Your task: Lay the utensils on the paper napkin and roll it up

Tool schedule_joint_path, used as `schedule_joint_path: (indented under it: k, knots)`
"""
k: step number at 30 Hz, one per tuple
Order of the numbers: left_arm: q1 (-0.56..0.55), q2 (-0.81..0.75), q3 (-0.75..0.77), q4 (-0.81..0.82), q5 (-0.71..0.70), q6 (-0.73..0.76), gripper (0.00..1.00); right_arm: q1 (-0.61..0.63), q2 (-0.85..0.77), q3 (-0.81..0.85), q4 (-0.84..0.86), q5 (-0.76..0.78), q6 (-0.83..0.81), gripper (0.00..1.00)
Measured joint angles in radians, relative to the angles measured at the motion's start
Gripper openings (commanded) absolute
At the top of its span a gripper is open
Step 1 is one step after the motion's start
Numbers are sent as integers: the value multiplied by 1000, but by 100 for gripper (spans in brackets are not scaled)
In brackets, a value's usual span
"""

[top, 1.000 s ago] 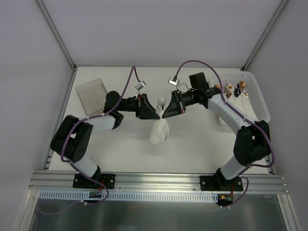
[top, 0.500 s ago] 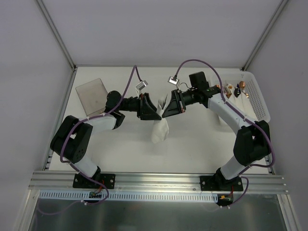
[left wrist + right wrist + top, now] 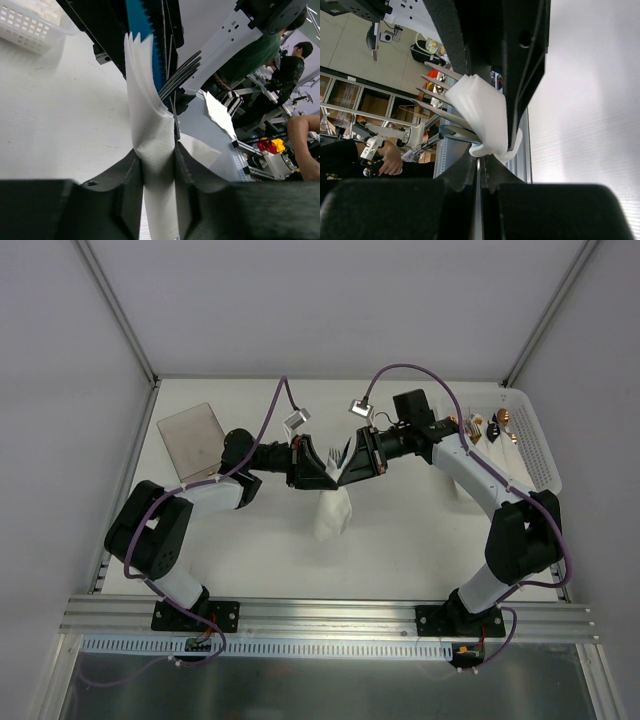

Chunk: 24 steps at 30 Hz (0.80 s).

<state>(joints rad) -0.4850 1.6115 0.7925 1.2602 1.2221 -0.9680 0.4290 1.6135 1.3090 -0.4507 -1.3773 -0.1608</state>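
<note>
White paper napkin [image 3: 332, 512] hangs bunched over the surface [image 3: 420, 540], caught where the 2 grippers meet tip to tip. The left gripper [image 3: 322, 473] is clamped on it, with paper filling the gap between its fingers [image 3: 125, 190]. The right gripper [image 3: 346, 470] is squeezed tight on a top fold — there the fork [image 3: 338, 452] pokes its silver tines out.
</note>
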Motion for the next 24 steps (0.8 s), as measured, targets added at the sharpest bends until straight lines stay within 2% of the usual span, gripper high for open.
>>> schedule_joint_path:
  k: [2,3,5,11,13,14,16,17,22,24]
  knots:
    - [0,0,0,0,3,1,12,0,1,0,0,2,-1,0]
    - [0,-2,0,-1,4,5,5,-1,2,0,0,2,-1,0]
    - [0,-3,0,-3,4,13,0,-2,2,0,0,2,-1,0]
    - [0,-23,0,-58,-3,48,0,-2,4,0,0,2,-1,2]
    - [0,-32,0,-88,-14,67,0,-6,5,4,-2,3,-1,13]
    - [1,-37,0,-101,-26,74,0,-9,6,8,-2,5,2,21]
    - [4,-51,0,-137,-53,100,0,-21,10,20,-2,6,9,27]
    - [10,-61,0,-164,-76,116,0,-27,10,25,-2,9,14,34]
    - [37,-138,0,-333,-221,204,0,-75,11,55,-1,63,28,36]
    - [49,-178,2,-412,-297,235,0,-99,9,61,0,119,32,34]
